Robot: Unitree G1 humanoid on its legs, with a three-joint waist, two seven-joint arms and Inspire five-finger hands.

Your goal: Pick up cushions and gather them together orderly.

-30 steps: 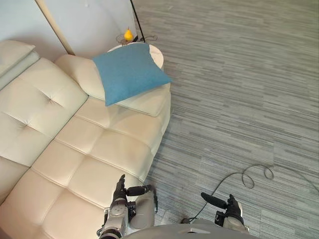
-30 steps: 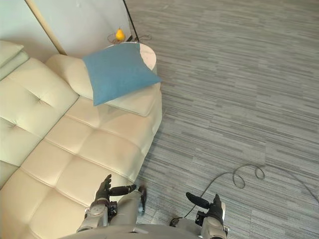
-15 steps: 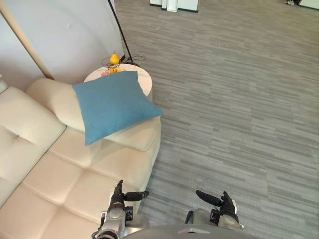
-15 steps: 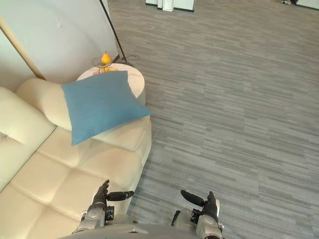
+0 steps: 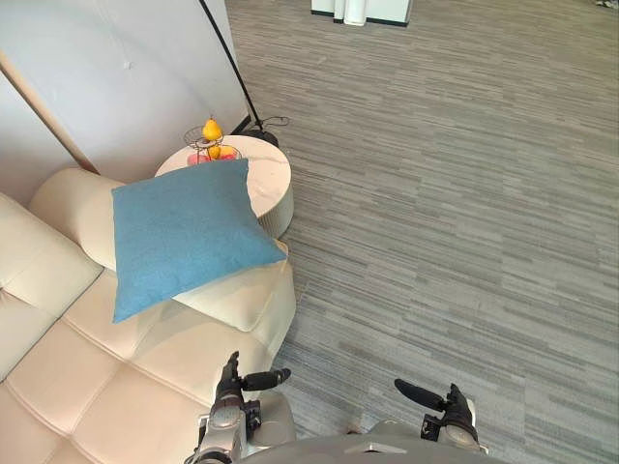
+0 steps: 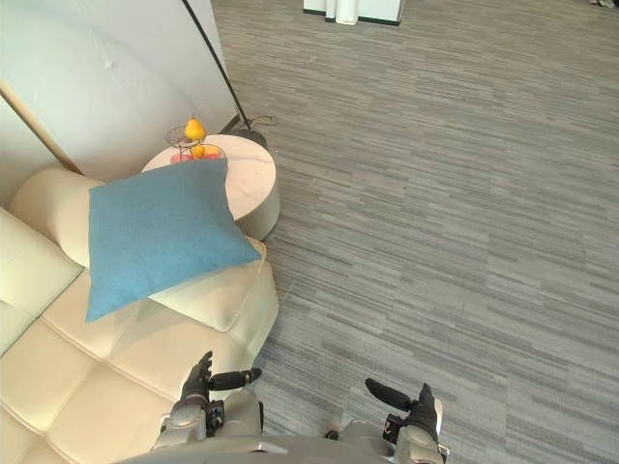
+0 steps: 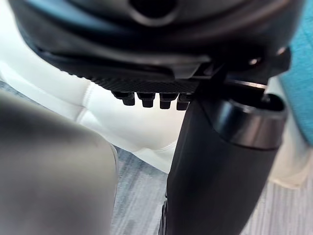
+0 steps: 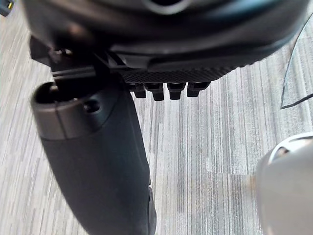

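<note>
Since both hands are carried low and nothing is held in either, the task is judged to be at its start, with no cushion lifted yet. One blue cushion (image 5: 184, 242) is seen; it lies tilted across the rounded armrest (image 5: 63, 208) at the end of the cream sofa (image 5: 145, 382), with one corner reaching down towards the seat and another lying out over the armrest's front edge. Just beyond that end of the sofa, a round white side table (image 5: 273, 184) is placed, and a small wire basket of fruit (image 5: 211, 145) stands near its far edge.

The left hand (image 5: 231, 383) is seen above the front edge of the seat, well apart from the cushion. Its fingers are held straight and together with the thumb stuck out to the side, and the sofa is not touched by it as far as can be told. The right hand (image 5: 451, 414) is held over the grey floor (image 5: 464, 193), off the sofa altogether, with its fingers likewise straight and its thumb spread wide.

No gathering place can be made out, and no second cushion is seen with which the blue one could be lined up. What is left is judged to be nearly everything: the blue cushion must be reached, grasped, moved off the armrest and laid down on the seat beside it.
</note>
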